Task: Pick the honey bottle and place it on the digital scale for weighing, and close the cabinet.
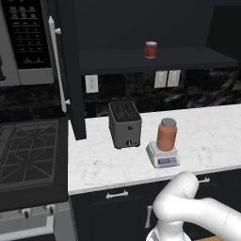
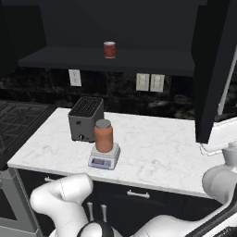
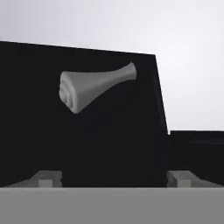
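Note:
The honey bottle (image 1: 166,135) (image 2: 103,136), an orange-brown jar with a grey lid, stands upright on the square plate of the digital scale (image 1: 163,159) (image 2: 104,160) near the counter's front edge. Above the counter, the dark cabinet (image 1: 155,61) (image 2: 111,60) is open; its left door (image 1: 70,70) and right door (image 2: 215,69) swing out towards me. My gripper (image 2: 97,211) (image 3: 114,178) sits at the right, by the open right door, well away from the jar. It is open, with nothing between its fingertips. In the hand view it faces a dark panel with a grey bar handle (image 3: 94,85) seen end-on.
A dark toaster (image 1: 124,123) (image 2: 85,118) stands just behind and left of the scale. A small red can (image 1: 150,49) (image 2: 109,49) sits on the cabinet's shelf. A gas stove (image 1: 28,150) lies left of the counter, under a microwave (image 1: 23,37). Lower cabinets (image 1: 117,207) sit beneath the counter.

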